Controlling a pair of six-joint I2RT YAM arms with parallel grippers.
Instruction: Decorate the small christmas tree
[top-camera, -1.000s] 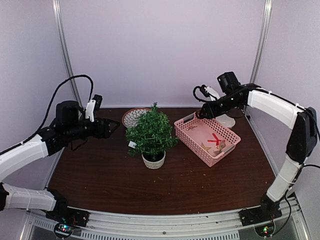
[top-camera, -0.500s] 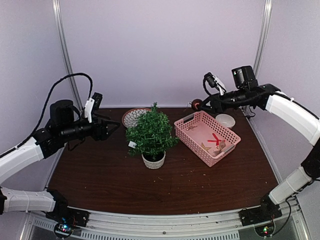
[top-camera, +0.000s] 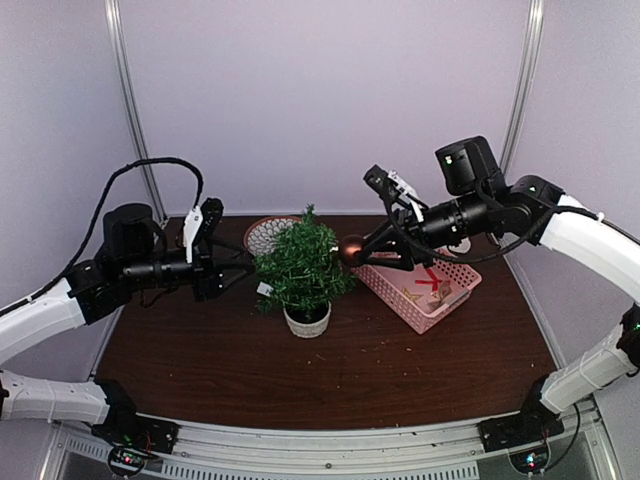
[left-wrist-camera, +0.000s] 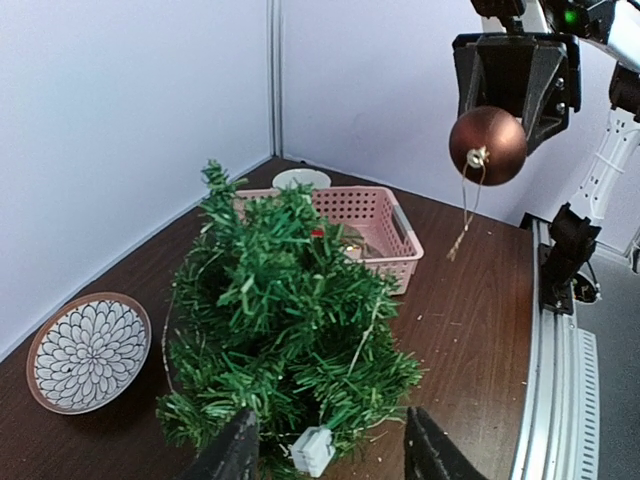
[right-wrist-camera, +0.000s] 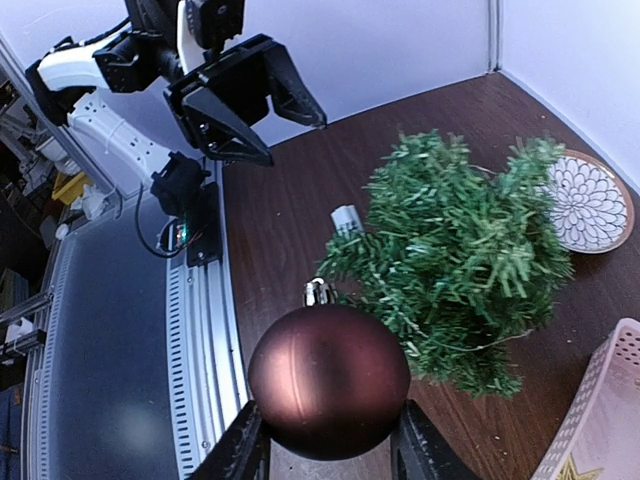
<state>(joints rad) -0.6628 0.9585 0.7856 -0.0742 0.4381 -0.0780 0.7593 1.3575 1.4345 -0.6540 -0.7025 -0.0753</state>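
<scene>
Right tool (top-camera: 366, 249) clamped on brown bauble (top-camera: 351, 250) — swung from pink basket (top-camera: 447, 298) to 3 o'clock of small christmas tree (top-camera: 303, 262), at centre of bench (top-camera: 200, 370). Left tool (top-camera: 236, 268) at 9 o'clock, jaws apart, empty, narrowing — hanging likely next.

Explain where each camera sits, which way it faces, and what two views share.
Top external: above and behind the arm bases, looking down at the table and the small christmas tree; both arms, left gripper and right gripper show.
Left wrist: left of the tree, facing right toward the pink basket; own fingertips at the bottom edge.
Right wrist: facing left and down past the tree; own fingers clamp a brown bauble.
Shared: both wrist views show the tree, the patterned plate and the opposite gripper.
</scene>
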